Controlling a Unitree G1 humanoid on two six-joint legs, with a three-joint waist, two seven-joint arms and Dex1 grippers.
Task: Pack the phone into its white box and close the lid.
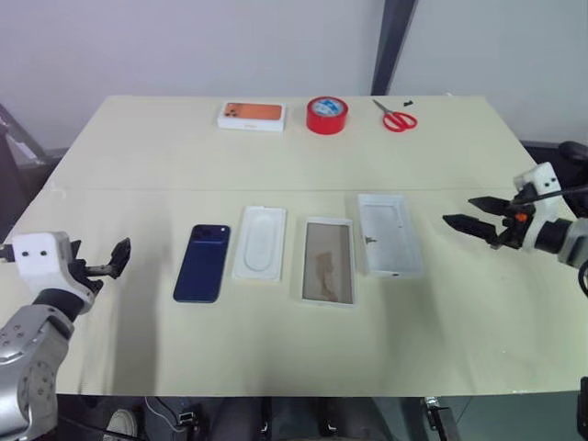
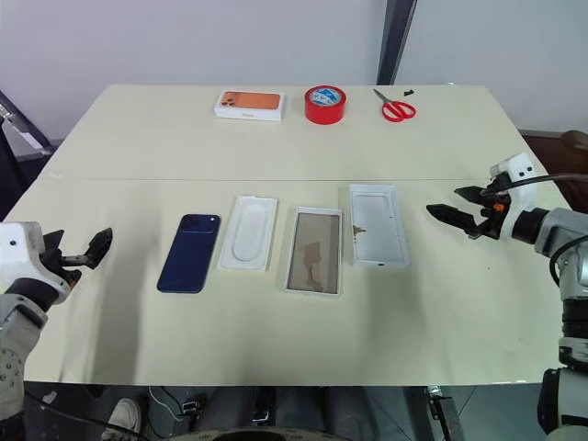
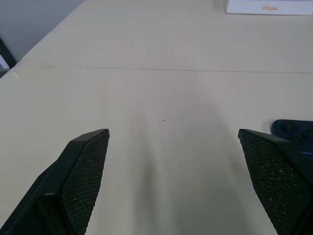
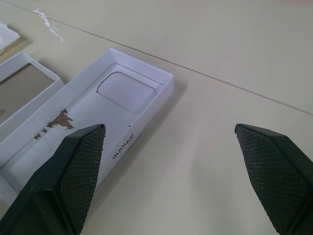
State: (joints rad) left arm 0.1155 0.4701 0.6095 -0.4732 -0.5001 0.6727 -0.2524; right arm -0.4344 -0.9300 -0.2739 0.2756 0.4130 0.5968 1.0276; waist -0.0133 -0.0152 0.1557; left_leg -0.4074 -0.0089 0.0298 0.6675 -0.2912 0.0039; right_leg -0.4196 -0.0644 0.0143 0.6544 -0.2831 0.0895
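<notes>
A: Quick pass. Where's the phone [image 1: 202, 263]?

B: I see it flat on the bench [image 1: 138, 156], back up, leftmost of a row of four. Next to it the flat white insert [image 1: 260, 243], then the white box [image 1: 327, 261] with its tan inside up, then the lid [image 1: 390, 234] lying inside-up, at the right end.

A: Fingers?

B: My left gripper [image 1: 117, 257] hovers left of the phone, fingers [image 3: 83, 171] spread wide, nothing between them. My right gripper [image 1: 473, 217] hangs right of the lid, fingers [image 4: 80, 166] apart too, empty.

A: Far edge?

B: Orange-topped box [image 1: 251, 115], red tape roll [image 1: 327, 115], red scissors [image 1: 395, 118]. All well apart from the row.
</notes>
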